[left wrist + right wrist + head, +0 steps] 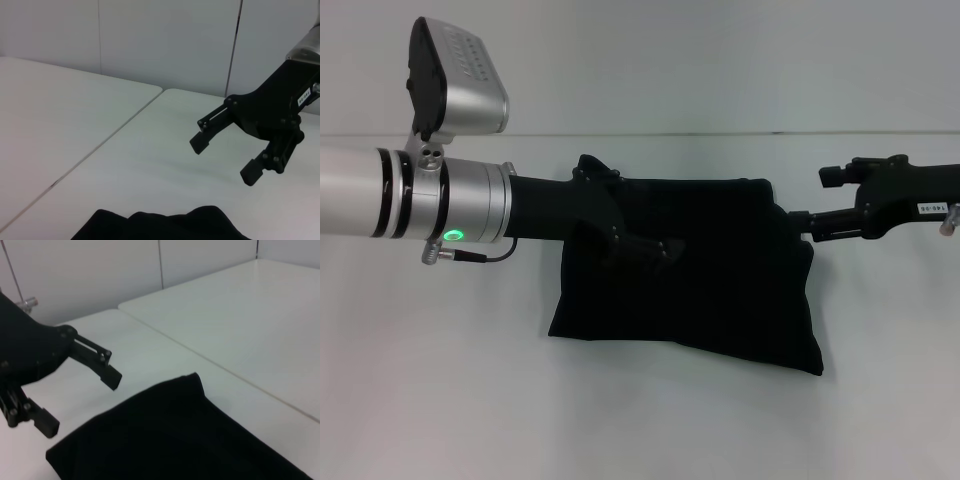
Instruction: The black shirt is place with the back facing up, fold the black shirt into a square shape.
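We see the black shirt [695,275] lying folded into a wide block in the middle of the white table [440,380]. Our left gripper [77,400] hangs over the shirt's left part, claws spread wide and holding nothing. Our right gripper [225,160] floats by the shirt's right edge, near the far corner, claws also wide open and empty, above the bare table

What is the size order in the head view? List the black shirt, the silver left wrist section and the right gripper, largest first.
1. Plain matte-black fabric shirt.
2. Silver cylindrical left wrist section, enlarged by nearness to the camera.
3. Hard black right gripper, smallest.
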You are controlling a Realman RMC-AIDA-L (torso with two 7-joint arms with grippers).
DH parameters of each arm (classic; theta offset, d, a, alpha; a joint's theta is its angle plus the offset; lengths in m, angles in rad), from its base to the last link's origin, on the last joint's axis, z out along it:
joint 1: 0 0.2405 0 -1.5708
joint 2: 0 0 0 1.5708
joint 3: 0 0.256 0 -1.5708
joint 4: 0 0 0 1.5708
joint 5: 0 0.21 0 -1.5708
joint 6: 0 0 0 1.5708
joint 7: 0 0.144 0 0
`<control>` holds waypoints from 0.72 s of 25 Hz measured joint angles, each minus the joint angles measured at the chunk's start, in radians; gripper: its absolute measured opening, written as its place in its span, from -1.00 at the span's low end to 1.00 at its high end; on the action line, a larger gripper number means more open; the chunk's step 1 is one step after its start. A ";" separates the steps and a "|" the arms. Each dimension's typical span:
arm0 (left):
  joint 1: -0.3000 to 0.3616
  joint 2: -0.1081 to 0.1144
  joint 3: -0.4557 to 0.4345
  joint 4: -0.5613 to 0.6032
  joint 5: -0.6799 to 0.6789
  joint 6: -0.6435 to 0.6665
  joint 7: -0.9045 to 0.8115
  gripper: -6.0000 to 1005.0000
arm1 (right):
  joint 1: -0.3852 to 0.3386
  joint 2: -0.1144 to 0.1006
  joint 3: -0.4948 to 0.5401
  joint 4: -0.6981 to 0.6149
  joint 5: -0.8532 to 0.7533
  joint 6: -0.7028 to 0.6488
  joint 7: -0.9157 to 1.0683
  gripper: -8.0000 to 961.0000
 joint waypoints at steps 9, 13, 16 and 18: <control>0.003 0.001 -0.004 0.000 0.000 0.003 -0.010 0.88 | 0.014 0.005 0.000 0.001 -0.018 0.004 0.008 0.94; 0.004 0.002 -0.004 0.000 0.000 0.005 -0.014 0.88 | 0.014 0.004 0.000 0.001 -0.023 0.005 0.009 0.94; 0.005 0.002 -0.004 0.000 0.000 0.005 -0.014 0.88 | 0.014 0.004 0.000 0.001 -0.026 0.006 0.009 0.94; 0.005 0.002 -0.004 0.000 0.001 0.005 -0.014 0.88 | 0.014 0.005 0.000 0.001 -0.026 0.007 0.009 0.94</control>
